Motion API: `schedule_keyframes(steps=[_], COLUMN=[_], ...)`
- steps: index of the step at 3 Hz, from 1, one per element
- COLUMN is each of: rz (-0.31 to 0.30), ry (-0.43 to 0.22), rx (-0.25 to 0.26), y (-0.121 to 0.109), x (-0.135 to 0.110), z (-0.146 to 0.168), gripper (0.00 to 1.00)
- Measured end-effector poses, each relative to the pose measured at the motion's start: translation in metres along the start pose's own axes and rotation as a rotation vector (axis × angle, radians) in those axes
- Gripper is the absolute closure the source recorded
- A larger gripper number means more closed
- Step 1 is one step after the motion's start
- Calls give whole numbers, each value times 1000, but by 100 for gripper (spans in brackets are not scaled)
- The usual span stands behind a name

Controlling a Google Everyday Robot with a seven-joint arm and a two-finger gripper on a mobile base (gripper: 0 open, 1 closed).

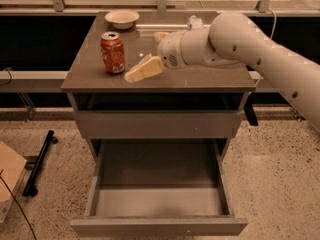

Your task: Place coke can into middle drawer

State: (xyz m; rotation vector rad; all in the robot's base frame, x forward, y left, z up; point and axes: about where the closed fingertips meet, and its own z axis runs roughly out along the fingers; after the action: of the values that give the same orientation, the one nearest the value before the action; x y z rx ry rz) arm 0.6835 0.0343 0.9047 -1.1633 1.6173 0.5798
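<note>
The coke can (112, 52) stands upright on the left part of the cabinet top (200, 79). My gripper (151, 54) is just right of the can, low over the cabinet top, open and empty. Its near finger (143, 70) points toward the can's base, and the far finger (161, 35) shows behind it. A small gap remains between the near finger and the can. The middle drawer (159, 204) is pulled out wide below, and its pale floor is bare.
A pale bowl (122, 18) sits at the back left of the cabinet top. A clear plastic bottle (195, 21) is partly hidden behind my arm. The top drawer front (159, 125) is closed. A black bar (39, 163) and cardboard (10, 170) lie on the floor left.
</note>
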Motion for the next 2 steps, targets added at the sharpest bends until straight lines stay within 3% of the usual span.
schedule_keyframes(steps=[2], rz=[29], ry=[-78], rx=[-41], y=[-16], x=[-4], z=[62], gripper=[0])
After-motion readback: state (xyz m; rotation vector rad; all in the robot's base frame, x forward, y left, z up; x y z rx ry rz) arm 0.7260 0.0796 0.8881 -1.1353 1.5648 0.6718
